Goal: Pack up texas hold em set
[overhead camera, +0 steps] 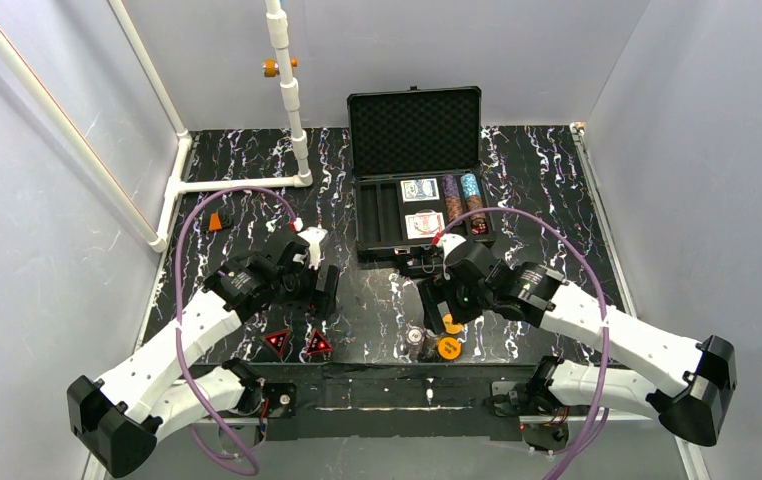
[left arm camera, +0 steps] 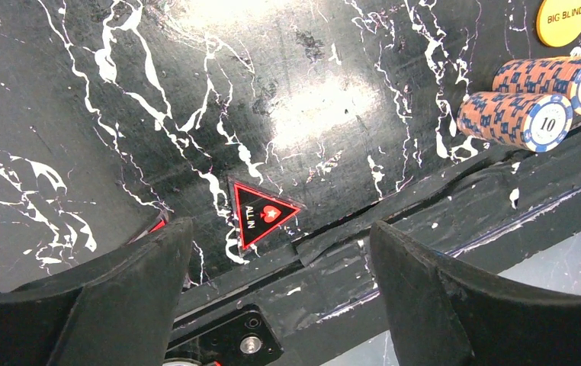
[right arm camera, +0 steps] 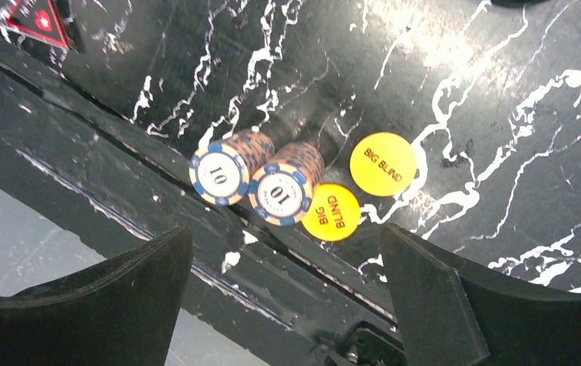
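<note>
Texas hold em set (overhead camera: 427, 205), part packed. Left claw (left arm camera: 280, 226): spread, empty, poised over a red-black triangle (left arm camera: 261, 213) at the near edge, apparently lined up to grasp it. Right claw (right arm camera: 285, 229): spread, empty, above two chip stacks (right arm camera: 230, 169) lying touching, with orange discs (right arm camera: 383, 164) just right. Case (overhead camera: 415, 130): far centre, lid up to receive pieces; decks (overhead camera: 419, 189) already seated.
</note>
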You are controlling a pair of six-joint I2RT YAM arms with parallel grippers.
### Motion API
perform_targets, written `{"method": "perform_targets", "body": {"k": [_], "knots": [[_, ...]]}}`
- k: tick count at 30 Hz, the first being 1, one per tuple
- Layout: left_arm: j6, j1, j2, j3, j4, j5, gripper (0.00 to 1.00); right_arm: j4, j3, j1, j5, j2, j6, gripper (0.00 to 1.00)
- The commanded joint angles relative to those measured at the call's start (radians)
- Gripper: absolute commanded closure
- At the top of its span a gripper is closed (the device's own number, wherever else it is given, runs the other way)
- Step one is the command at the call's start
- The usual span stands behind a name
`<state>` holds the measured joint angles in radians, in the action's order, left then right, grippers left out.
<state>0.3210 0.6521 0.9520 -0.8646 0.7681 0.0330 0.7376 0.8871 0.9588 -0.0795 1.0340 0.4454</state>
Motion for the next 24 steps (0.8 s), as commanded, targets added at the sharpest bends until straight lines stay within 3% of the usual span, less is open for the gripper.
{"method": "perform_targets", "body": {"k": [1, 10, 24], "knots": [[-0.034, 0.006, -0.023, -0.024, 0.033, -0.008, 0.16, 0.076, 0.005, 0.029, -0.066, -0.06, 0.022, 0.0], [-0.049, 0.006, -0.037, -0.025, 0.022, 0.011, 0.16, 0.079, -0.084, 0.05, -0.06, -0.08, 0.097, 0.1], [-0.047, 0.006, -0.059, -0.022, 0.02, -0.001, 0.16, 0.035, -0.137, 0.123, -0.079, -0.046, 0.13, 0.09]]}}
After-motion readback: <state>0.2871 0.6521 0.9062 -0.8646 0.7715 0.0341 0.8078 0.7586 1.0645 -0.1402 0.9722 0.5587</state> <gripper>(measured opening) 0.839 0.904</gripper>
